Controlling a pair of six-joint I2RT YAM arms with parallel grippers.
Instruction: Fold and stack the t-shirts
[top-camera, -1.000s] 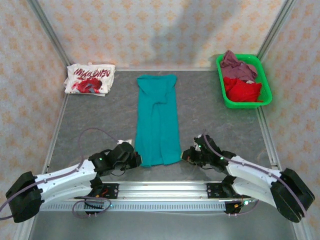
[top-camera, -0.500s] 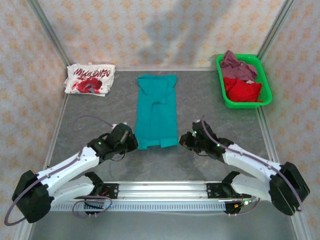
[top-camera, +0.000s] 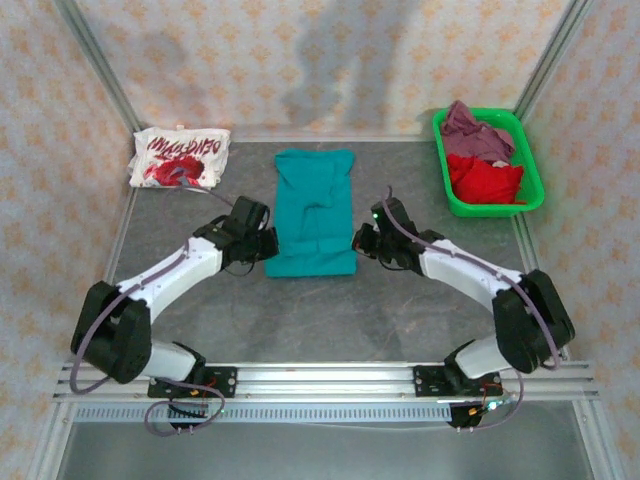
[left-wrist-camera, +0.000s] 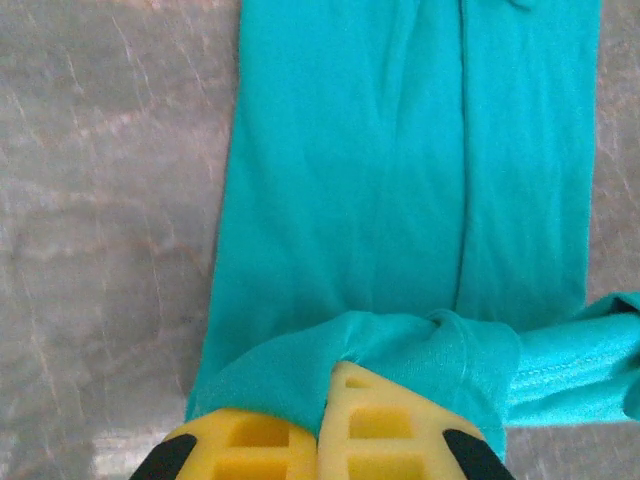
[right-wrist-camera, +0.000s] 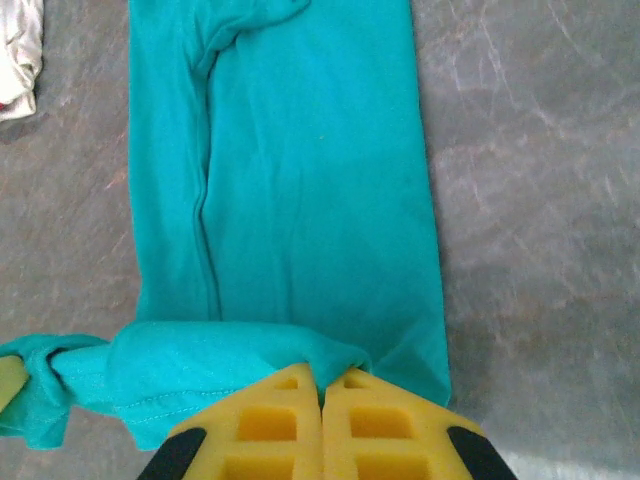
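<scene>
The teal t-shirt (top-camera: 315, 205) lies as a long narrow strip in the middle of the table, its near end lifted and doubled back over itself. My left gripper (top-camera: 262, 243) is shut on the strip's near left corner, and in the left wrist view its yellow fingers (left-wrist-camera: 345, 425) pinch the teal cloth (left-wrist-camera: 400, 200). At the near right corner my right gripper (top-camera: 366, 241) is shut too, its yellow fingers (right-wrist-camera: 322, 420) clamped on the teal hem (right-wrist-camera: 230, 360). A folded white t-shirt with red print (top-camera: 180, 157) rests at the far left.
A green plastic basket (top-camera: 530, 190) at the far right holds a red t-shirt (top-camera: 485, 180) and a mauve one (top-camera: 475, 130). Patterned walls enclose the grey table (top-camera: 420, 310) on three sides. A metal rail (top-camera: 330, 380) runs along the near edge.
Both grippers have carried the teal shirt's near end away from the rail toward the far side, folding the strip over itself and shortening it.
</scene>
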